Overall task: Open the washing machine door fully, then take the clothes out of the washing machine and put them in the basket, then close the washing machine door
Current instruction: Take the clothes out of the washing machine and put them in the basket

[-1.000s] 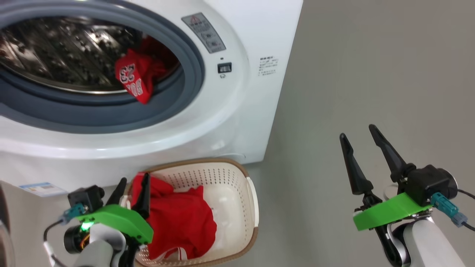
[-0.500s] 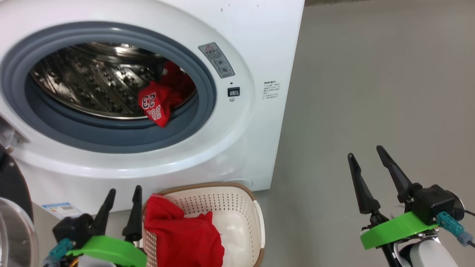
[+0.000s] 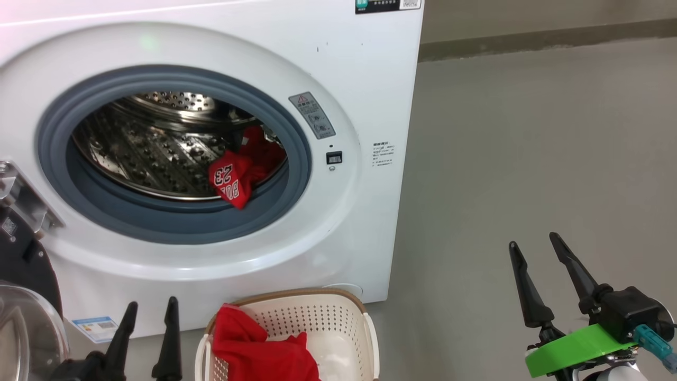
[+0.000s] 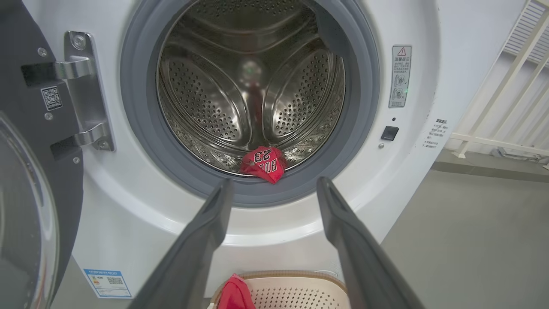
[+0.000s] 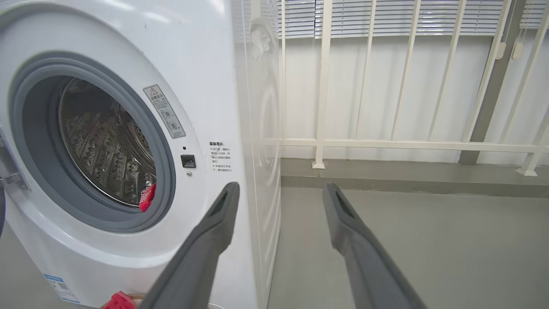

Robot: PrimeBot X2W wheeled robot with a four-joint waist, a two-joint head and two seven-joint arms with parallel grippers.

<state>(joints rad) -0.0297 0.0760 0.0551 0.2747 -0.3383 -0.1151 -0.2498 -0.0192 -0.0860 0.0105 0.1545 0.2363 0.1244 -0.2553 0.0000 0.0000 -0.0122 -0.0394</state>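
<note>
The white washing machine (image 3: 365, 95) stands with its door (image 3: 24, 317) swung wide open at the far left. A red garment printed 23 (image 3: 232, 180) lies at the drum's front lip, also seen as red clothes (image 4: 262, 164). Below the machine sits the cream basket (image 3: 354, 317) holding another red garment (image 3: 259, 352). My left gripper (image 3: 151, 309) is open and empty, left of the basket, fingers pointing at the machine. My right gripper (image 3: 534, 243) is open and empty over the floor, well right of the machine.
Grey floor (image 3: 529, 148) spreads to the right of the machine. A white railing (image 5: 386, 143) with blinds behind it stands beyond a low kerb. The door's hinge bracket (image 4: 85, 90) juts out at the opening's left side.
The head camera has tilted up, so the machine and basket sit lower in view. My left gripper has drawn back from over the basket, leaving the red garment inside it. The right gripper stays open.
</note>
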